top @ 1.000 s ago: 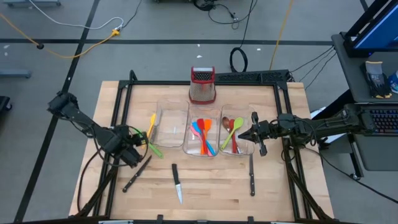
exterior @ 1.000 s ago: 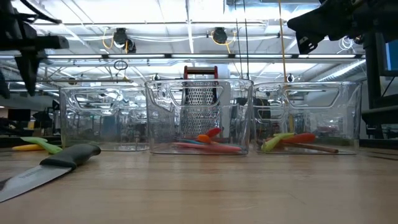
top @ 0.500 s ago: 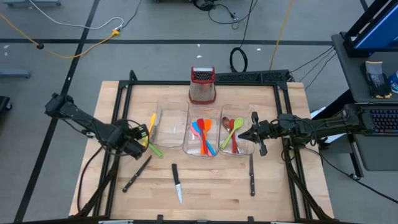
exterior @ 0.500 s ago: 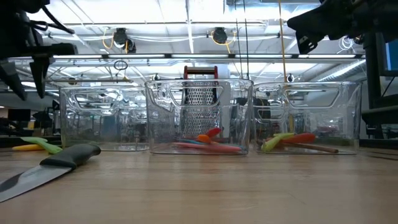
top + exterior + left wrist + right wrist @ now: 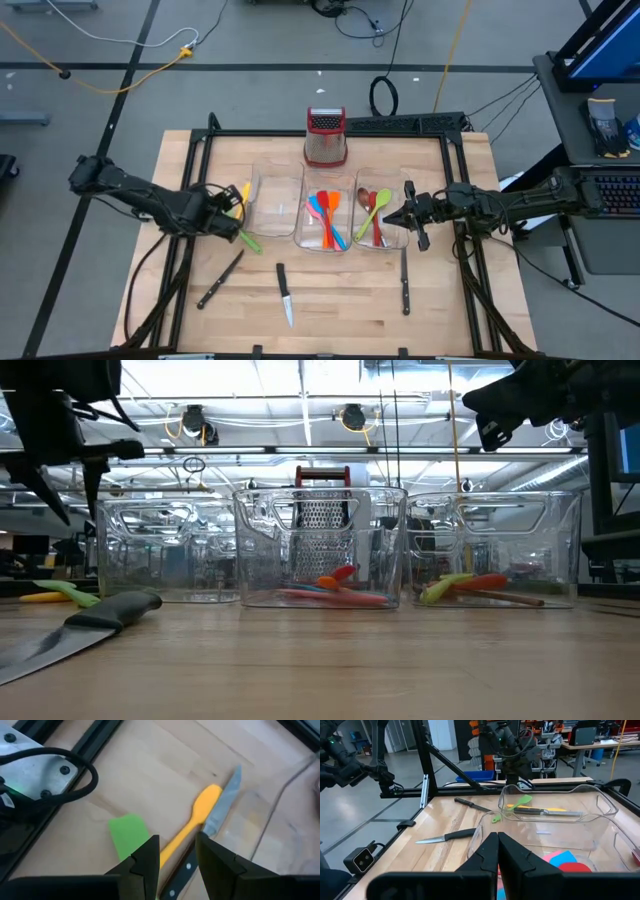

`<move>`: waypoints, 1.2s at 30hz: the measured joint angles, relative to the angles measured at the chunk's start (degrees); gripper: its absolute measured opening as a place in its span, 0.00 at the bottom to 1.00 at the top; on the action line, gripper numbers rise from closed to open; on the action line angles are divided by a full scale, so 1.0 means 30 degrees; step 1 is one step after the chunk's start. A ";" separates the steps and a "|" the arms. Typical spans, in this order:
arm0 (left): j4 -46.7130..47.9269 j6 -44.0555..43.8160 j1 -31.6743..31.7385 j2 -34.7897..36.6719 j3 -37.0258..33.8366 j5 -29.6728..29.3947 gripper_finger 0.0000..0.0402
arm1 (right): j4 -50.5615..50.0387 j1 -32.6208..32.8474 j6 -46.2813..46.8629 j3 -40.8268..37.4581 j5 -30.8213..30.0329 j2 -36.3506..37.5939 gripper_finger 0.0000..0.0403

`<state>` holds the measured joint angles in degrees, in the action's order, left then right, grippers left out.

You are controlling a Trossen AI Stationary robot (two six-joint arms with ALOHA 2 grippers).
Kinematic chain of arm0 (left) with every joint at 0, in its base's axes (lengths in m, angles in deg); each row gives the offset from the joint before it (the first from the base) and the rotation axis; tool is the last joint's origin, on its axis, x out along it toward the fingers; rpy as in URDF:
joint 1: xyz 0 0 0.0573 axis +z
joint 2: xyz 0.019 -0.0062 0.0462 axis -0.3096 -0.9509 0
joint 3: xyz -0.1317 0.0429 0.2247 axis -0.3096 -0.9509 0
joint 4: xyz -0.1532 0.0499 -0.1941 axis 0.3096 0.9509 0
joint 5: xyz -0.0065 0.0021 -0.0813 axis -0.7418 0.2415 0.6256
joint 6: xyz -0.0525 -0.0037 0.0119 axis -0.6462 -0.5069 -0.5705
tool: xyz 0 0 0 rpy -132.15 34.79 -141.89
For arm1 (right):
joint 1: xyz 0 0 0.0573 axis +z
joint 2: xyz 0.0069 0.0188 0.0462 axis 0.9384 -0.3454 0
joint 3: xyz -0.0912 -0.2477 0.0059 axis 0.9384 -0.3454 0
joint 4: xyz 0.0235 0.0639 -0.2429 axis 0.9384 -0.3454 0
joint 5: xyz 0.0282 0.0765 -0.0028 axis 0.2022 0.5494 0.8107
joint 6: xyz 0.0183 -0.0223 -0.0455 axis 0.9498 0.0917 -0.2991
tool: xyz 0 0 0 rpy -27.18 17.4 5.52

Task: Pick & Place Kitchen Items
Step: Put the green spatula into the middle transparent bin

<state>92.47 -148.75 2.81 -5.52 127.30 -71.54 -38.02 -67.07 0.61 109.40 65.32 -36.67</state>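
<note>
High view: left gripper (image 5: 226, 208) hovers at 9 o'clock of the three clear bins (image 5: 272, 186), above the yellow spatula (image 5: 244, 198) and the green spatula (image 5: 247, 240), which lie on the table (image 5: 455, 310) just outside the left bin. Left wrist view shows its fingers (image 5: 147, 857) narrowly parted, nothing between them, with the yellow spatula and a black-handled knife (image 5: 220, 810) below. Right gripper (image 5: 392, 216) sits at 3 o'clock, fingers pressed together, empty, at the right bin's edge. Centre bin holds red, orange and blue utensils (image 5: 327, 212); right bin holds a brown spoon (image 5: 364, 198) with red and green ones. Three knives (image 5: 284, 294) lie toward 6 o'clock. Box grater (image 5: 325, 137) stands at 12 o'clock.
</note>
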 joint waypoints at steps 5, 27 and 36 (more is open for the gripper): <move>-0.0149 0.1169 0.1394 0.0000 0.0000 0.0194 0.32 | -0.0002 0.0000 -0.0018 0.0000 0.0007 0.0000 0.00; -0.2922 2.2399 1.1218 0.0007 0.0000 0.4851 0.32 | 0.0013 0.0000 0.0028 0.0000 0.0007 0.0000 0.00; -0.1382 2.3424 1.4711 0.0007 0.0000 0.5865 0.32 | 0.0015 0.0000 0.0035 0.0000 0.0007 0.0000 0.00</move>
<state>88.32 -78.48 46.94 -5.50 127.30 -53.94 -37.97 -67.07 0.71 109.40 65.34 -36.67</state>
